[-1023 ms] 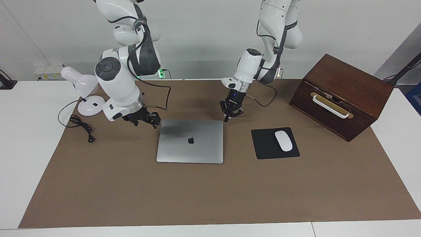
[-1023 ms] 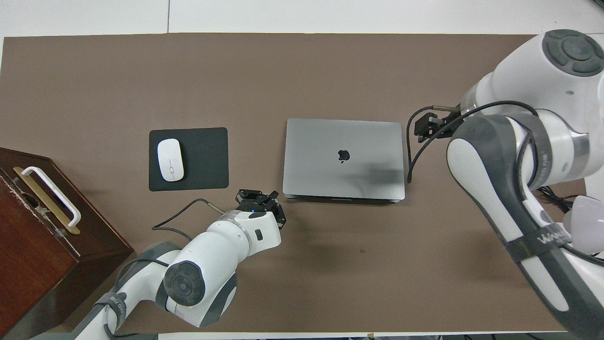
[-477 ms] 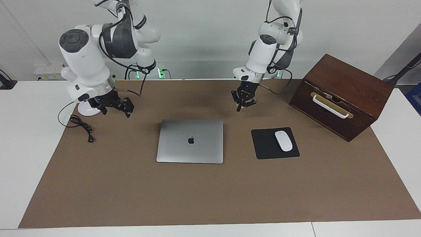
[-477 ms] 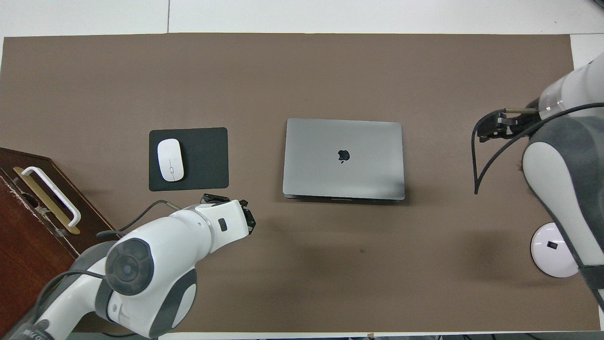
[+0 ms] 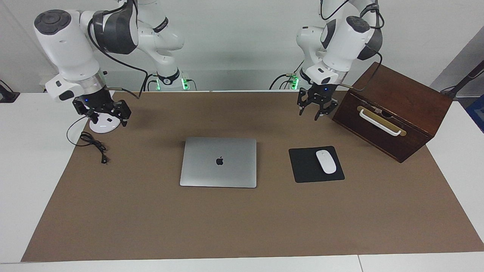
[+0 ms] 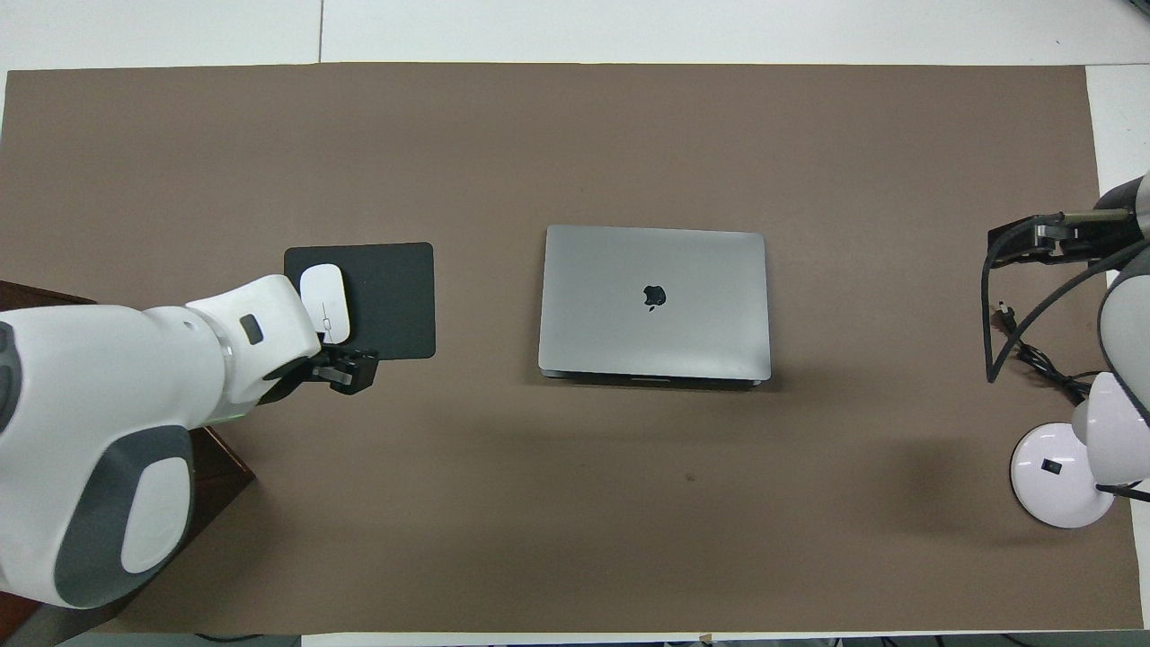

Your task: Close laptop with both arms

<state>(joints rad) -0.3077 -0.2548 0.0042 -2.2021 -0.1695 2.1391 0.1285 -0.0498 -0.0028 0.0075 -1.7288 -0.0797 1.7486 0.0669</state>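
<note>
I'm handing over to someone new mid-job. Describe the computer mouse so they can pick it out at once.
Find the brown mat covering the table, then the closed silver laptop at its middle. Beside the laptop, toward the left arm's end, lies a black mouse pad. The mouse is the small white oval lying on it, the only white thing there.

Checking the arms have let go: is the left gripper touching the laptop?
Apart. The facing view shows the left gripper raised beside the wooden box, bare mat between it and the closed laptop.
</note>
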